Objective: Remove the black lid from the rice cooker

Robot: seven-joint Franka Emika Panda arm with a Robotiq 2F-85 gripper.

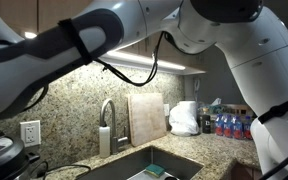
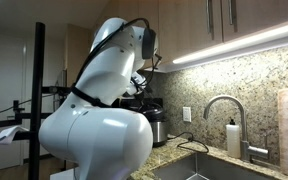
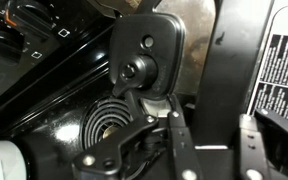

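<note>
One arm [image 1: 74, 45] stretches toward rice cooker [image 2: 156, 127] (end effector [image 3: 209, 128] closed).

The arm [image 2: 94, 130] is moulded in glossy white plastic. The backsplash [image 1: 69, 110] is made of speckled, polished stone. The tap [image 2: 246, 125] is finished in brushed metal, the board [image 1: 147, 118] in pale matt wood. The cooker [image 2: 156, 125] is banded in shiny metal.

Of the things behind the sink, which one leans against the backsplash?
The tan cutting board; it leans on the granite backsplash, while the faucet and the soap dispenser beside it stand free and upright.
</note>
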